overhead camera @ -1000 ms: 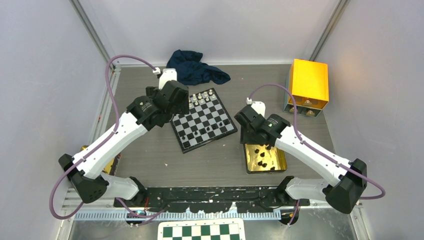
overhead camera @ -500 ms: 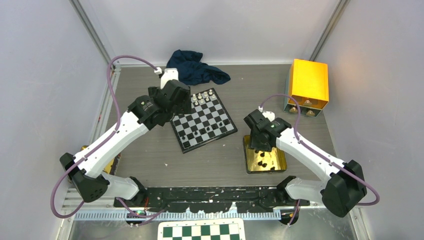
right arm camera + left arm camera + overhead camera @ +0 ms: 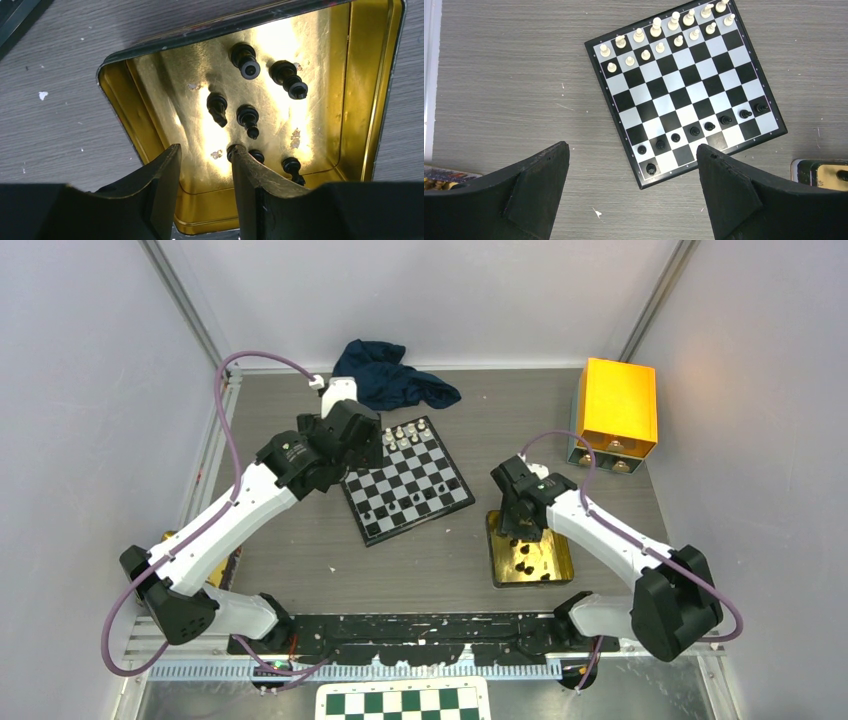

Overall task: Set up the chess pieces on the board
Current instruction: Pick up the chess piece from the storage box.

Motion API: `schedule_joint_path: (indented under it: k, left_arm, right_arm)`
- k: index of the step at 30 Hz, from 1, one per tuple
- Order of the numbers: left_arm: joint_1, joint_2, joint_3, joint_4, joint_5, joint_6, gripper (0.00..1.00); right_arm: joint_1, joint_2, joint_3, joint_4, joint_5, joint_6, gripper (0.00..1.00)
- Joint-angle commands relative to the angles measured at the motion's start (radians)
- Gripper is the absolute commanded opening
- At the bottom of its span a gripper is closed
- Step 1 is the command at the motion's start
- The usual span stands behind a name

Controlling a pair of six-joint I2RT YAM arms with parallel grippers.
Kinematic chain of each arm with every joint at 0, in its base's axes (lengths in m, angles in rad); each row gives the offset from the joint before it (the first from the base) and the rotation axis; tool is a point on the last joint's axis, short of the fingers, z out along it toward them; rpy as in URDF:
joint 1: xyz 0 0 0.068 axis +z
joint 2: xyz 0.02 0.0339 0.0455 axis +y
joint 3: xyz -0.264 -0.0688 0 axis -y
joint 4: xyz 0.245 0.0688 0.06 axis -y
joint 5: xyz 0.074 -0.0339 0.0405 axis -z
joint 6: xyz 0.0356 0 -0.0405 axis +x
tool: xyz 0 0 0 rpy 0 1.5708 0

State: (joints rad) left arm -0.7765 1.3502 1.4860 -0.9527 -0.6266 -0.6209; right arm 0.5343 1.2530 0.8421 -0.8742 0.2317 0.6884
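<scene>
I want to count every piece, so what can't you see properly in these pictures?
Top view: the left arm covers the left corner of the board, and the pieces are too small to name.
Top view: the right jaws hide under their own wrist.
Right wrist view: one black piece in the tin is half behind the right jaws; touching or not, unclear.
Left wrist view: the picture's right edge cuts off the tin.

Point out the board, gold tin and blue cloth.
board (image 3: 406, 481): top external view, bare central squares.
gold tin (image 3: 325, 75): right wrist view, bare inner floor.
blue cloth (image 3: 392, 380): top external view, middle fold.
</scene>
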Motion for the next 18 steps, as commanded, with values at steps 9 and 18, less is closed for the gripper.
schedule_joint_path:
  k: [9,18]
  left_arm:
    - [0.003,0.008,0.007,0.046,-0.011,0.014,0.98]
    - [0.006,0.028,0.019,0.047,-0.012,0.024,0.98]
  right_arm:
    - [-0.064,0.055,-0.017,0.095,-0.046,-0.058,0.47]
    - [-0.091,0.096,-0.028,0.130,-0.070,-0.077,0.46]
